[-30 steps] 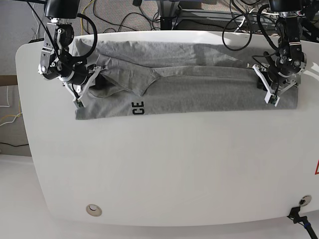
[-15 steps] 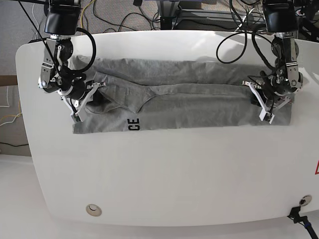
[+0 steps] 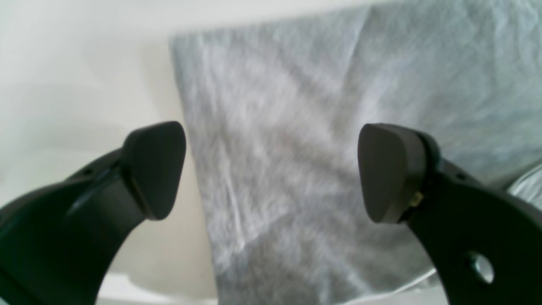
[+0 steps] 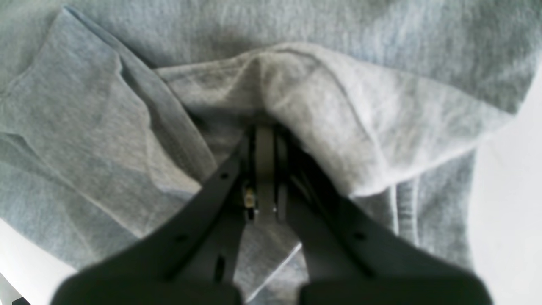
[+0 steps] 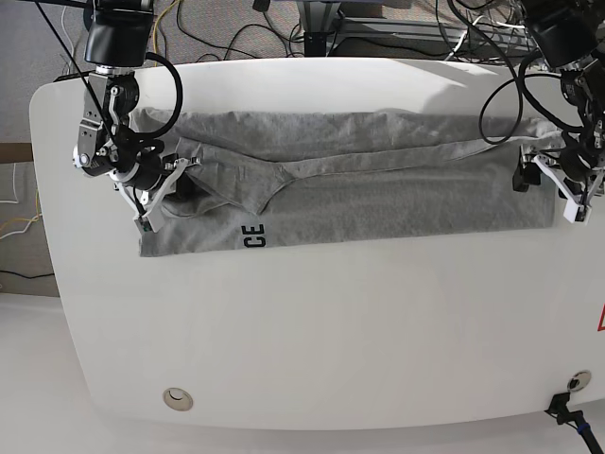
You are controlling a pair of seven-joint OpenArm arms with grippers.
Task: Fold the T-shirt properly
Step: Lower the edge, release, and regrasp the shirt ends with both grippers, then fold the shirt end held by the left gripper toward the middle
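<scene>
The grey T-shirt (image 5: pixel 378 194) lies folded in a long band across the back half of the white table (image 5: pixel 312 331), with black letters "CE" (image 5: pixel 252 235) at its front edge. My left gripper (image 5: pixel 572 203) hangs open over the shirt's right end. In the left wrist view its fingers (image 3: pixel 154 169) stand wide apart above the T-shirt (image 3: pixel 296 127), holding nothing. My right gripper (image 5: pixel 144 219) is shut on the shirt at its left end. In the right wrist view the right gripper (image 4: pixel 264 133) pinches a raised fold of the T-shirt (image 4: pixel 322 101).
Cables (image 5: pixel 284 28) and stands crowd the floor behind the table. A round hole (image 5: pixel 178 398) sits near the front left edge, a cable connector (image 5: pixel 572 383) near the front right. A red sticker (image 5: pixel 599 320) marks the right edge.
My left gripper has opened, let go of the shirt's right end and moved right, still partly over the cloth. The right gripper stays shut on its fold, barely moved.
</scene>
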